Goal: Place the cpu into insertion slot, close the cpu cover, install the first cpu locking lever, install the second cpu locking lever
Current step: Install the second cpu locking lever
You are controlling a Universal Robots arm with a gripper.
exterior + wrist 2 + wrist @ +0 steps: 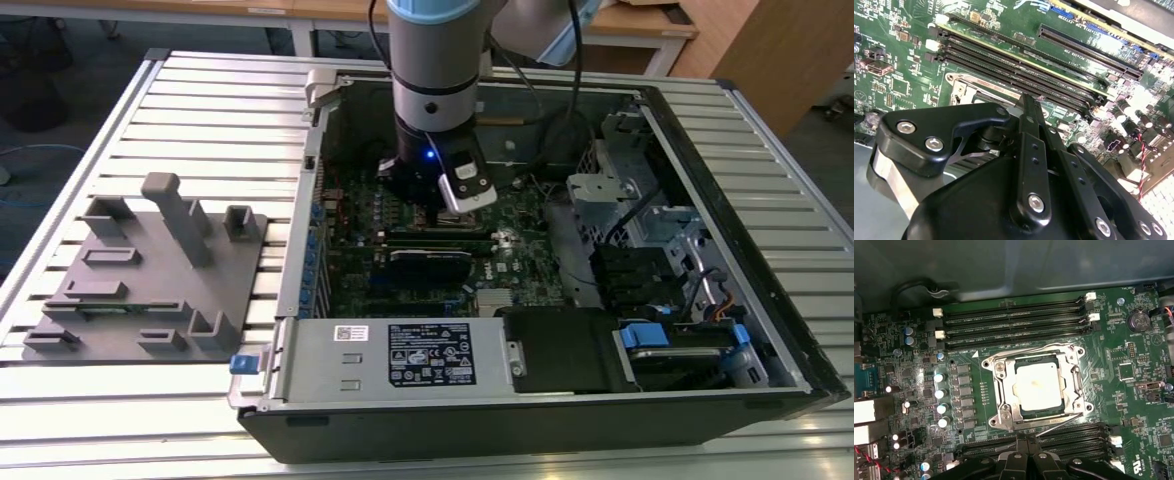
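Note:
The cpu (1038, 387), a pale silvery square, sits in the insertion slot (1004, 415) on the green motherboard (1134, 405). The cpu cover (1070, 377), a silver frame, lies flat around the chip. One thin wire lever (1029, 352) runs along the socket's side by the memory slots. A second lever (1064, 424) slants off the opposite side, close to my gripper (1025, 439). The black fingers are shut, with nothing seen between them. In the second wrist view the gripper (1027, 99) hangs just over the socket's edge (966, 90). In the exterior view the gripper (447, 207) is low inside the open computer case.
Long black memory slots (1014, 322) flank the socket on both sides. Capacitors (941, 392) stand beside it. The case walls (727, 150), a power supply (400, 355) and a drive bay with blue tabs (667, 345) ring the board. A grey fixture (140, 270) sits on the slatted table at the exterior view's left.

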